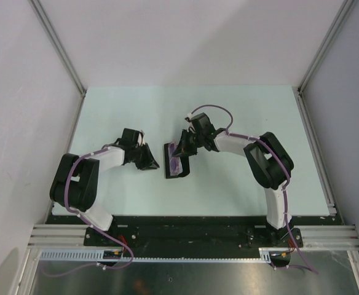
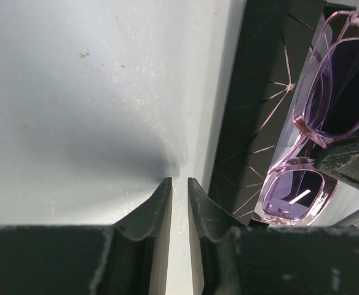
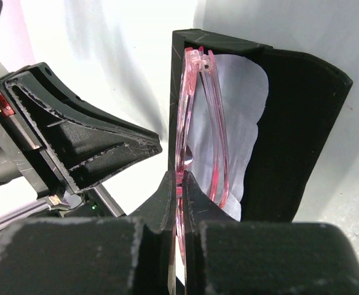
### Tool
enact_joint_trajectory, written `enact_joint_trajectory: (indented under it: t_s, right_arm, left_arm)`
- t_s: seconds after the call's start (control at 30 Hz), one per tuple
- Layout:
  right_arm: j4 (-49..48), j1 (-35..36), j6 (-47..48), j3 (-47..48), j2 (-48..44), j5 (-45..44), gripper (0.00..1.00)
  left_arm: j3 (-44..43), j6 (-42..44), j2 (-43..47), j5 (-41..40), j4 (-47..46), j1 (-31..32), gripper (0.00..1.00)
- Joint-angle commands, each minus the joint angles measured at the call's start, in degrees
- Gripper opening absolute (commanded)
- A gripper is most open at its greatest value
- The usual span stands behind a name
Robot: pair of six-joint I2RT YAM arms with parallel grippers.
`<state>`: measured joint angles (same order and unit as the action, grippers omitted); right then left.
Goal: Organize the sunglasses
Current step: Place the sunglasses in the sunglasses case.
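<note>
The sunglasses (image 3: pixel 195 110), with a thin pink frame and purple lenses, stand on edge in the open black case (image 3: pixel 296 123), on a pale cloth (image 3: pixel 247 117) that lines it. My right gripper (image 3: pixel 179 178) is shut on the frame's bridge. In the top view the case (image 1: pixel 169 166) lies at the table's middle with the sunglasses (image 1: pixel 177 161) in it and the right gripper (image 1: pixel 182 146) over its far end. My left gripper (image 2: pixel 179 184) is empty, its fingers almost touching, low over the table just left of the case (image 2: pixel 253 123). The lenses (image 2: pixel 339 92) show there too.
The pale green table (image 1: pixel 241 117) is bounded by white walls and metal rails on all sides. The left gripper (image 1: pixel 150 161) lies close to the case's left edge. It also shows in the right wrist view (image 3: pixel 93 141).
</note>
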<state>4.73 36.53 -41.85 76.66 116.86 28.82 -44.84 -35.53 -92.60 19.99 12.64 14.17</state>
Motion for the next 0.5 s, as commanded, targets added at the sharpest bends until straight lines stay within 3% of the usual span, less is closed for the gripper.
enact_joint_trajectory:
  t_s: [0.0, 0.47]
  right_arm:
    - [-4.2, 0.47, -0.78, -0.11, 0.39, -0.42, 0.0]
    - [-0.78, 1.26, -0.61, -0.11, 1.0, -4.38, 0.0]
  left_arm:
    - [-1.92, 1.07, 0.58, 2.07, -0.34, -0.29, 0.21]
    - [-2.62, 0.64, 0.22, 2.95, -0.6, 0.24, 0.21]
